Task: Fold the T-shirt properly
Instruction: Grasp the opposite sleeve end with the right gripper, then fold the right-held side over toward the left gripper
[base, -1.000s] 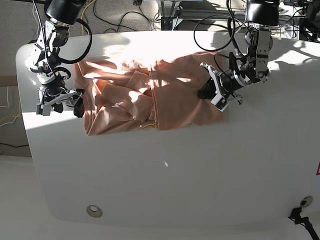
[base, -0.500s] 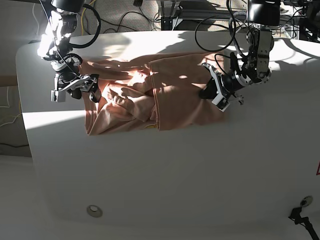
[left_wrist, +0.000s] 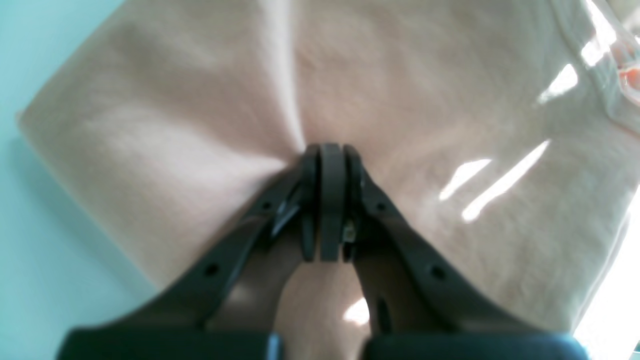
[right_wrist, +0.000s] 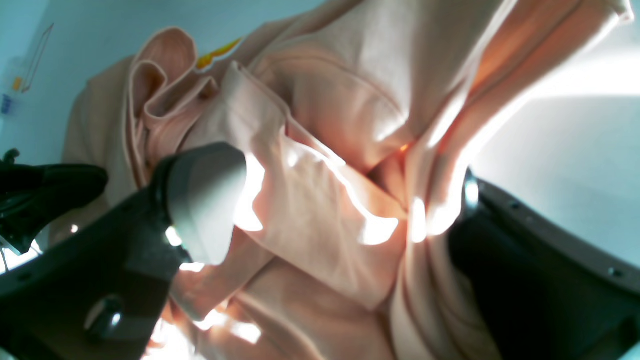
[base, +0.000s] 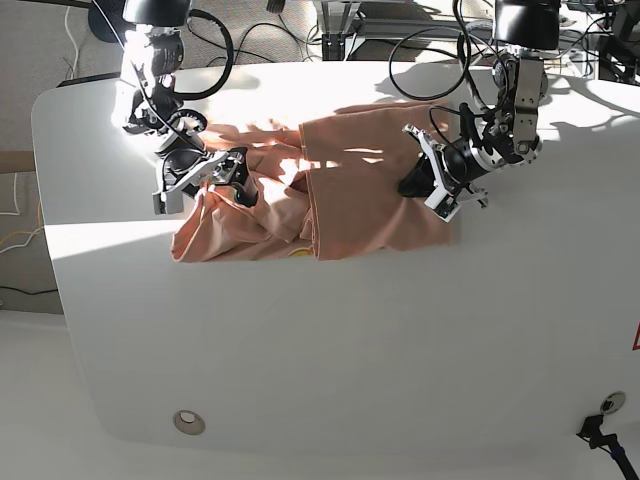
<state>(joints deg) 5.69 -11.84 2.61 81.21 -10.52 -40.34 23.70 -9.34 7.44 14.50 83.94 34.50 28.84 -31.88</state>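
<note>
The salmon-pink T-shirt lies on the white table. Its right half is flat and its left half is crumpled into folds. A small yellow graphic peeks out at its front edge, also seen as the yellow graphic in the right wrist view. My left gripper rests on the flat right part, and in its wrist view the left gripper is shut with creases of the T-shirt running into its tip. My right gripper is open over the bunched left side; the right gripper straddles folds of the T-shirt.
Black cables and stands line the table's far edge. A round metal fitting sits in the table near the front left. Strong sunlight and arm shadows fall across the cloth. Bare table lies in front of the shirt.
My right arm has swung from the table's left edge in over the shirt's left side, and that side has bunched toward the middle. The left gripper has stayed put.
</note>
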